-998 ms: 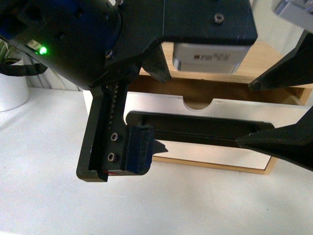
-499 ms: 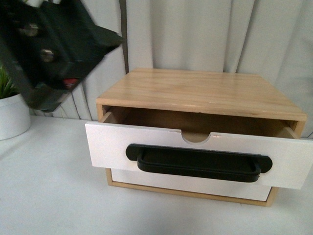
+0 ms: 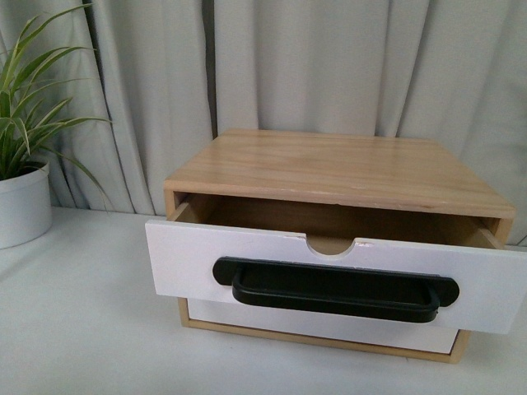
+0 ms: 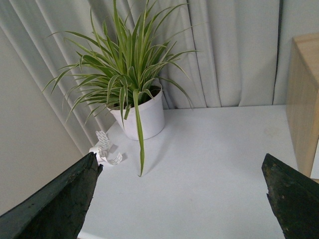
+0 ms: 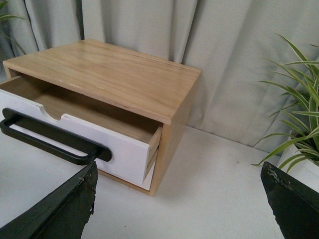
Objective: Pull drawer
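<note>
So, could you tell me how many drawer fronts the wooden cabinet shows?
2: the drawer with the black handle, pulled partly out on top, and a plain white front below it, closed.

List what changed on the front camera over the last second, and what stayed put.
Both arms left the front view; a second ago the left pincer was at the upper left. Now both wrist views show open, empty jaws. The drawer stays pulled partly out; cabinet and potted plant are unmoved.
</note>
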Controlling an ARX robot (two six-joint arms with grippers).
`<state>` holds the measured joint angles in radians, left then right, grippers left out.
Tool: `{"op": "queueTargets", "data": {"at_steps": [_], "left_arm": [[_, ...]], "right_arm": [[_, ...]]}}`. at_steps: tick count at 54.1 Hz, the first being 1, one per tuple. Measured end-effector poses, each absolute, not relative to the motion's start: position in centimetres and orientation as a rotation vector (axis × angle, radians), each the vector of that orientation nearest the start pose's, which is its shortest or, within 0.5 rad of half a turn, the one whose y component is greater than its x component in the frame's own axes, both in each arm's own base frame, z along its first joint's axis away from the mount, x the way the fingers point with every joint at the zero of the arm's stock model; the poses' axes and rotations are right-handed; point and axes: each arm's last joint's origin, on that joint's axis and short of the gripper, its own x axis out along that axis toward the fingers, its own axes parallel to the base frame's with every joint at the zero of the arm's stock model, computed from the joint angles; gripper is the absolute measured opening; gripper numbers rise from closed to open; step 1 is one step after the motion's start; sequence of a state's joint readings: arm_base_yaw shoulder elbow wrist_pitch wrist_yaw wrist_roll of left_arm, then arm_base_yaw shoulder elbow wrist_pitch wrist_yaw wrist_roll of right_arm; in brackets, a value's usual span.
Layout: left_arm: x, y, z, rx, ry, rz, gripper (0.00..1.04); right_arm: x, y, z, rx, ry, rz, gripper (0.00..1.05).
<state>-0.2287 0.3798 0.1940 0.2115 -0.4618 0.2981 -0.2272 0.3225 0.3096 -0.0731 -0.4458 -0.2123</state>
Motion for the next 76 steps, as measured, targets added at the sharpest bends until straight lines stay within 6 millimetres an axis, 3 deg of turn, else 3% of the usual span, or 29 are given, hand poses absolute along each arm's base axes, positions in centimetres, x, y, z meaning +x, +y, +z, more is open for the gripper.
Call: {"op": "queueTargets", "data": {"at_steps": [9,13,19,37,39,47,76], "left_arm": [[11.9,-1.4,21.8,0.242,-0.002,0.235,0.99],[11.7,-1.3,21.4,0.159,0.002,0.101,0.88],[11.5,-0.6,20.4,0.052,0.001,-0.025,0.65],[10.9,0.0,18.5,0.008,0.0,0.0,0.04],[10.8,0.0,18.4,0.005,-0.002,0.0,0.04],[9.8,0.0,17.8,0.002,0.007,-0.003,0.04],[9.7,0.0,16.7,0.001,-0.005,-0.003,0.04]], "right_arm": [[10.8,-1.2,23.6,-0.172,0.056,0.223,0.96],[10.8,-1.2,23.6,-0.153,0.045,0.181,0.93],[9.8,-0.6,22.1,-0.059,0.005,-0.023,0.68],[9.8,0.0,19.5,-0.017,0.003,0.0,0.06],[9.8,0.0,19.3,-0.017,0.004,0.0,0.01],[9.8,0.0,18.5,-0.013,0.008,0.0,0.01],[9.8,0.0,16.5,-0.012,0.002,0.0,0.01]]}}
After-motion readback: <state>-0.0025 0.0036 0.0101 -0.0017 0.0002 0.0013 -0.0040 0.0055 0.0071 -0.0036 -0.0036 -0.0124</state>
